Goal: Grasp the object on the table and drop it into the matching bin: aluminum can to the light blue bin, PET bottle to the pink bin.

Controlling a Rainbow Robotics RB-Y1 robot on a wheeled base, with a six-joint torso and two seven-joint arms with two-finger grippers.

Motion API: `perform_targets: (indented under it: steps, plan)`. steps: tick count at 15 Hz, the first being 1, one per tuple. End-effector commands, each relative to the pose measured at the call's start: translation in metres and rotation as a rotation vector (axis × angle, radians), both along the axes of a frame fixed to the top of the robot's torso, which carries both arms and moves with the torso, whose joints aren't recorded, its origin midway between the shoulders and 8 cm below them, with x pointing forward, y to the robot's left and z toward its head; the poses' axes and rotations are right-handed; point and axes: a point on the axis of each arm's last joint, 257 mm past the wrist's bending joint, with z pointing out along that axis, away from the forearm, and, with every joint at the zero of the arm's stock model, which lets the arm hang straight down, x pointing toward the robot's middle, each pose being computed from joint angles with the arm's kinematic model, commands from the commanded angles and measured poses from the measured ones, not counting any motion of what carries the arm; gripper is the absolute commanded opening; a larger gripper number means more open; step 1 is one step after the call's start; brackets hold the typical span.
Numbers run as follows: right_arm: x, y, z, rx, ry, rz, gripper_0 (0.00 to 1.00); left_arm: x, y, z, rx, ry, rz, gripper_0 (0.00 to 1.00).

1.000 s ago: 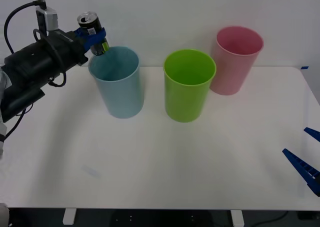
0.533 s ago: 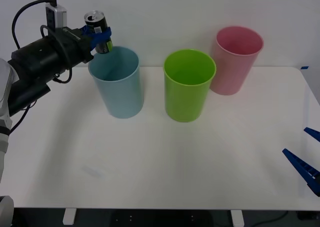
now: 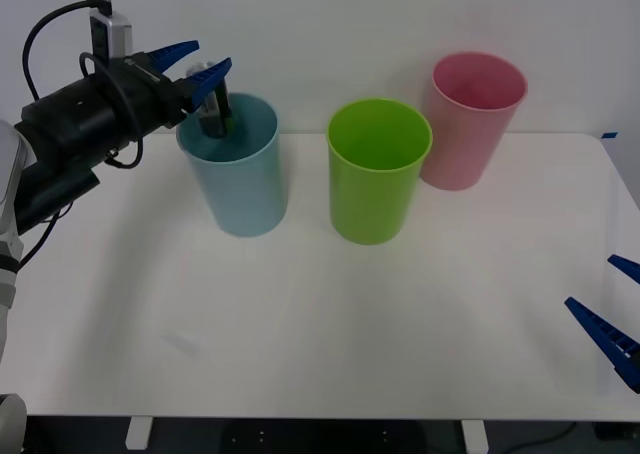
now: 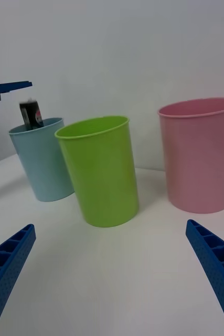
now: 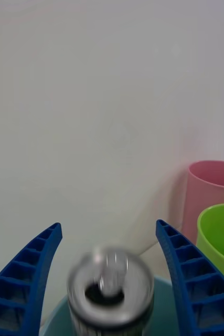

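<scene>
Left gripper [image 3: 192,64] above the light blue bin [image 3: 238,179], jaws apart; aluminum can [image 3: 213,109] loose, upright, partway below the rim. Right gripper [image 3: 610,309] parked at the desk [image 3: 320,324] edge, jaws apart.

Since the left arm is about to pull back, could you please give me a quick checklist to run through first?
1. Left gripper open: ok, its fingers are spread above the blue bin.
2. Can released: ok, it sits between the open fingers without touching them, blurred as if falling.
3. Can over the right bin: ok, its lower part is already inside the blue bin's rim.
4. Can settled at the bottom: not ok, its top is above the rim.
5. Bins upright: ok, blue, green bin and pink bin all stand.
6. Right gripper out of the way: ok, open at the table's right edge.
</scene>
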Motion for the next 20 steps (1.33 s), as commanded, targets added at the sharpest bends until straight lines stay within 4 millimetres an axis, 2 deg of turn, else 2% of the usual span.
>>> perform_targets:
  steps: [1, 6, 10, 14, 20]
  plan:
    - [0.0, 0.0, 0.0, 0.0, 0.0, 0.0, 1.0, 0.0, 0.002, 0.0, -0.009, 0.002, 0.0, 1.0]
    - [0.0, 0.0, 0.0, 0.0, 0.0, 0.0, 1.0, -0.005, 0.006, -0.003, -0.041, 0.01, -0.006, 1.0]
    - [0.0, 0.0, 0.0, 0.0, 0.0, 0.0, 1.0, -0.018, 0.018, 0.001, -0.088, 0.012, -0.041, 1.0]
    - [0.0, 0.0, 0.0, 0.0, 0.0, 0.0, 1.0, -0.041, 0.037, -0.001, -0.117, -0.001, -0.046, 1.0]
    - [0.0, 0.0, 0.0, 0.0, 0.0, 0.0, 1.0, -0.092, 0.07, -0.019, -0.13, -0.012, -0.028, 1.0]
